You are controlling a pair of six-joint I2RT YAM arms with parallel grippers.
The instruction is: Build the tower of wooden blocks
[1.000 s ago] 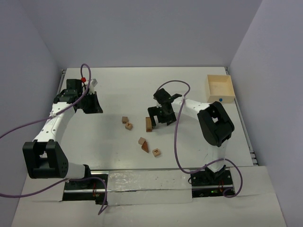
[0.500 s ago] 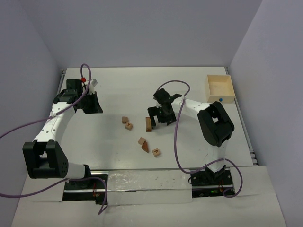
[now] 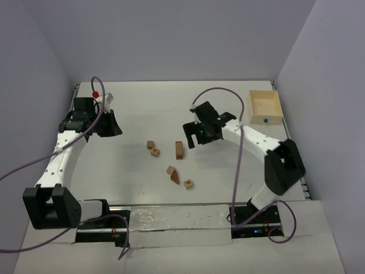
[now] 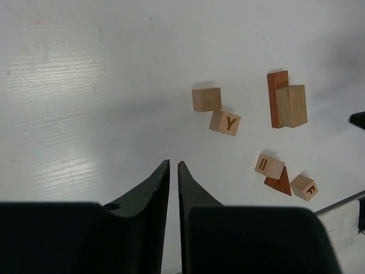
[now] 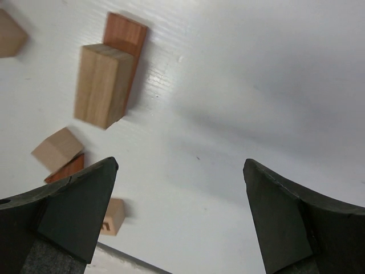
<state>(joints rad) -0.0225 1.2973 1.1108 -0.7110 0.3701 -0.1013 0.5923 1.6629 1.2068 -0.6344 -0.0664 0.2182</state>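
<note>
Right fingers spread wide; box (image 3: 266, 107) stands empty.

One small stack stands — the other wood blocks (image 3: 171, 160) lie loose on the white table. Taking the reddish-brown bar (image 4: 276, 92) as landmark: it lies flat, with the tan oblong (image 4: 291, 105) resting on it, overhanging one long edge. To its left in the top view sit two tan cubes touching at a corner — a blank one (image 4: 206, 99) and one marked Y (image 4: 224, 123). Nearer the arm bases, a lettered cube (image 4: 269, 166) leans against the reddish-brown wedge (image 4: 279, 182), another lettered cube (image 4: 304, 187) just beside it.
</note>
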